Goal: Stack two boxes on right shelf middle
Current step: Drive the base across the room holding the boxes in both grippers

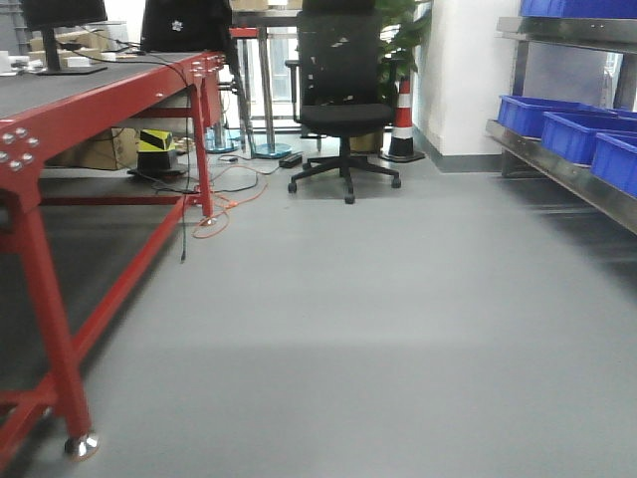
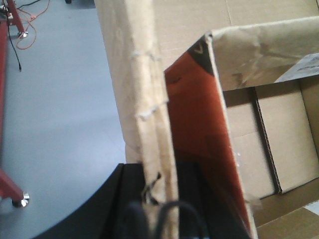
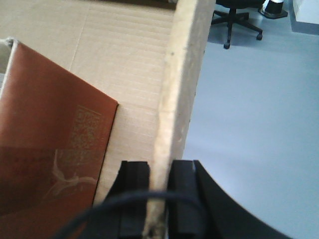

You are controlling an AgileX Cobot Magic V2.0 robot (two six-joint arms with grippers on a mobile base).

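Your left gripper (image 2: pixel 162 201) is clenched on the upper edge of one wall of the large cardboard box (image 2: pixel 134 74); the frayed brown edge stands between the two black fingers (image 2: pixel 132 209). In the right wrist view, your right gripper (image 3: pixel 159 194) is closed in the same way on another wall of this box (image 3: pixel 182 74), and the pale corrugated edge runs away from the fingers (image 3: pixel 184 194) toward the top of the picture. The box is therefore held by both arms, with the grey floor (image 2: pixel 60 99) visible beyond its outer side. Inside it lies a smaller open box (image 2: pixel 279 144) with an orange-red outer face (image 2: pixel 199 129) and a crumpled upper rim; the right wrist view shows a red-brown printed panel (image 3: pixel 45 144) in the same place. In the front view, the steel shelf (image 1: pixel 557 171) is at the right side and carries blue bins (image 1: pixel 577 134). The red-framed worktop (image 1: pixel 90 95) is at the left, and a black office chair (image 1: pixel 343 90) stands far behind, on the open floor.
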